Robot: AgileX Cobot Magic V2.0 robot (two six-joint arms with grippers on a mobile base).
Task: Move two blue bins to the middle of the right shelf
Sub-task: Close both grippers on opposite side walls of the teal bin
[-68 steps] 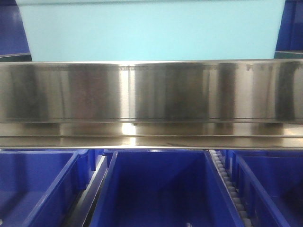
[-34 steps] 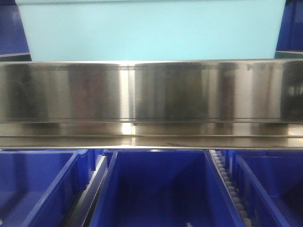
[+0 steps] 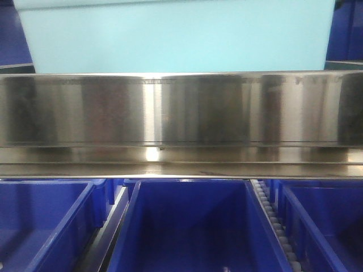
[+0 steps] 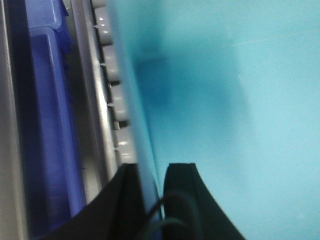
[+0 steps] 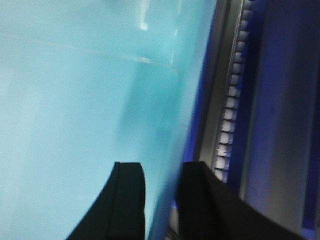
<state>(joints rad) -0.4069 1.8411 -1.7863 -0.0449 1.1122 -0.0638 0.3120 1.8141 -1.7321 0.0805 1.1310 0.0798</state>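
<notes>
pale bin (image 3: 181, 37): one, above the steel rail (image 3: 181, 107)
dark blue bins (image 3: 193, 226): three, below the rail
left end effector (image 4: 151, 172): pinching one bin wall
right end effector (image 5: 161, 170): pinching the other

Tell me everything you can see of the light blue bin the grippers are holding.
The light blue bin is a plain, smooth, pale turquoise tub, plastic by its look, its walls tapering downward. It appears slightly tilted above the steel shelf edge, spanning most of the front view, top cropped. The left gripper and right gripper each clamp a side wall, one finger inside, one outside. No contents show.
</notes>
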